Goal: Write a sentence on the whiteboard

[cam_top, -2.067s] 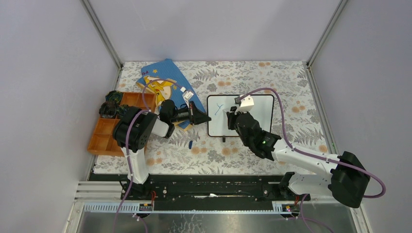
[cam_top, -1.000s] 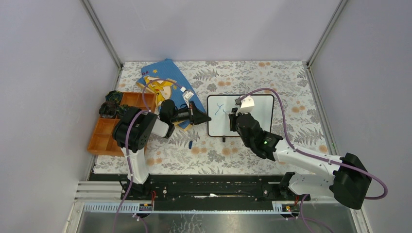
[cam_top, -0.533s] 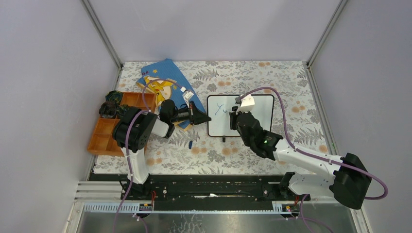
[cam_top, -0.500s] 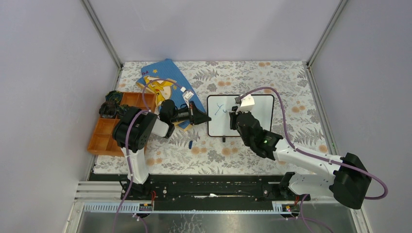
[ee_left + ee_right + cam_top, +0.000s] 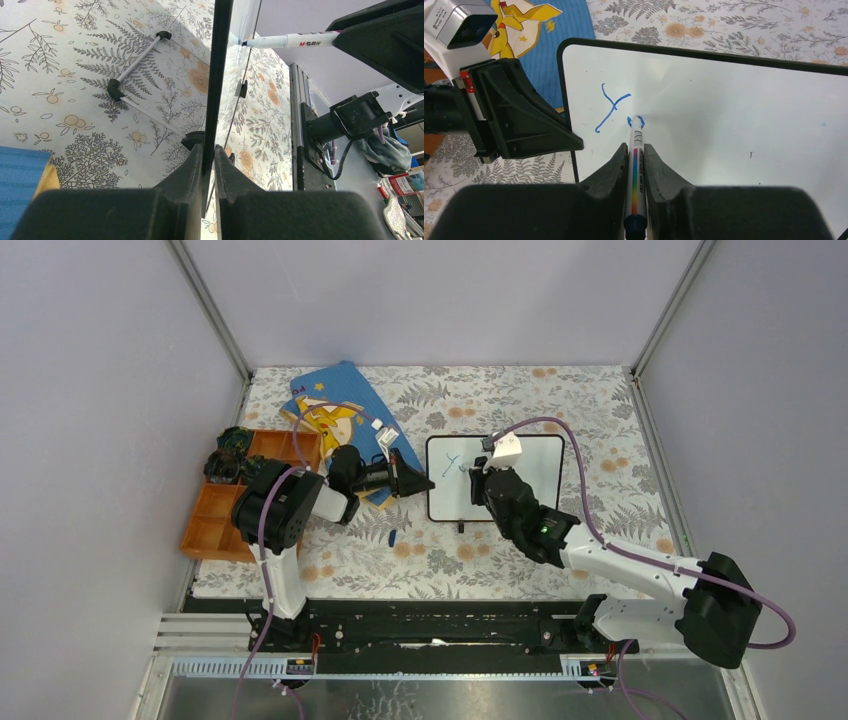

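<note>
The left gripper (image 5: 209, 152) pinches the left edge of the mid-tabletop whiteboard (image 5: 540, 458); the right gripper (image 5: 636, 150) grips a marker (image 5: 635, 165), tip on the board; of the sentence (image 5: 613, 107), only "Y" and a partial "o" exist.

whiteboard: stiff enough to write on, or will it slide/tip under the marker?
Probably stiff: the whiteboard's framed edge looks straight in the left gripper's pinch. Likely light and apt to slide: it is thin and sits on small feet, so the pinch probably matters. Its face is glossy, so the marker tip may skate.
</note>
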